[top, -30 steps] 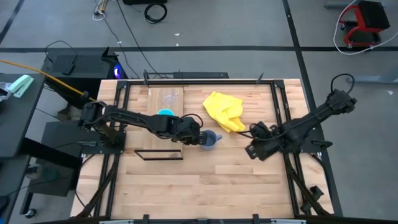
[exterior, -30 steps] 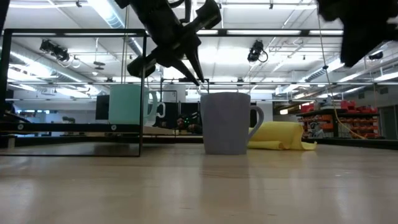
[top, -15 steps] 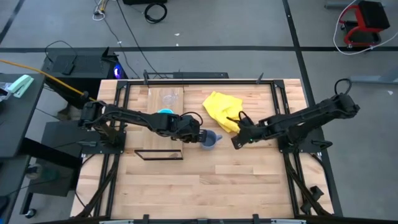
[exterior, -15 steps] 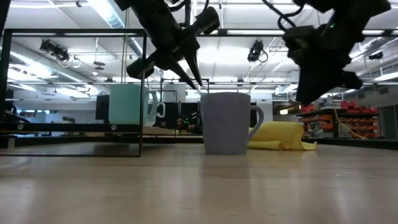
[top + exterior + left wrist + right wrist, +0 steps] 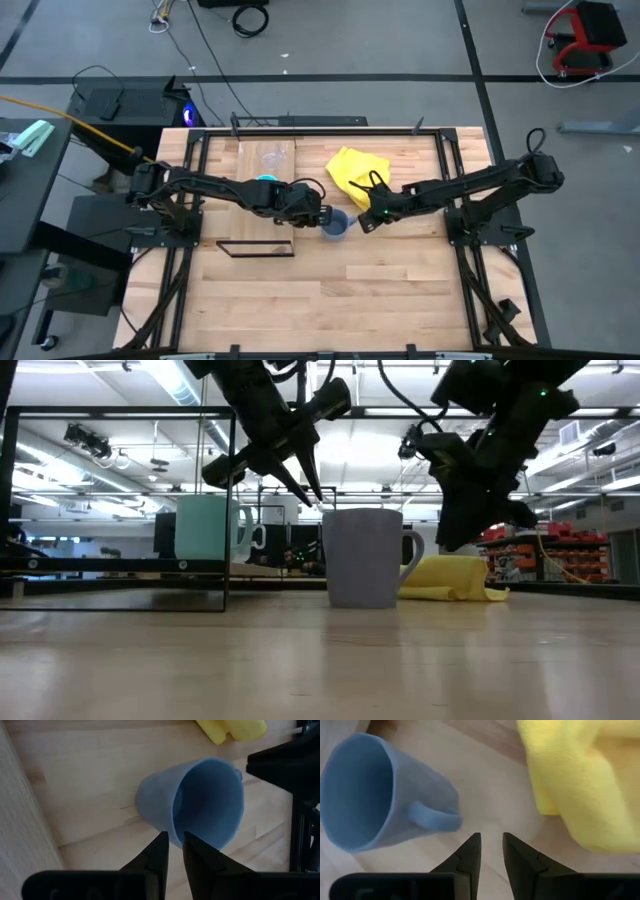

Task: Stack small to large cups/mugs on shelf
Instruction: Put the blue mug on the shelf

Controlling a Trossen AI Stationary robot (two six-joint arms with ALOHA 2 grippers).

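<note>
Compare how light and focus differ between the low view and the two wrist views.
Low view: bright ceiling strips backlight both arms into silhouettes, and the near wooden tabletop is soft. Left wrist view: even light, the blue-grey handled mug fairly sharp. Right wrist view: the crumpled yellow cloth is blurred, with a soft shadow beside the mug's handle.

The tabletop [image 5: 330, 290] is pale wood in jointed strips, smooth with a dull sheen in the low view. The shelf [image 5: 262, 165] is the same light wood, edged by a thin black metal frame [image 5: 256, 249]. The blue-grey mug [image 5: 200, 802] looks matt and smooth, like plastic or unglazed ceramic. The cyan mug [image 5: 207, 528] has a similar flat finish. The cup [image 5: 272, 156] is clear glass. The yellow cloth [image 5: 580, 780] is soft, crumpled fabric. Both arms' 2 fingers [image 5: 470, 857] are matt black.
</note>
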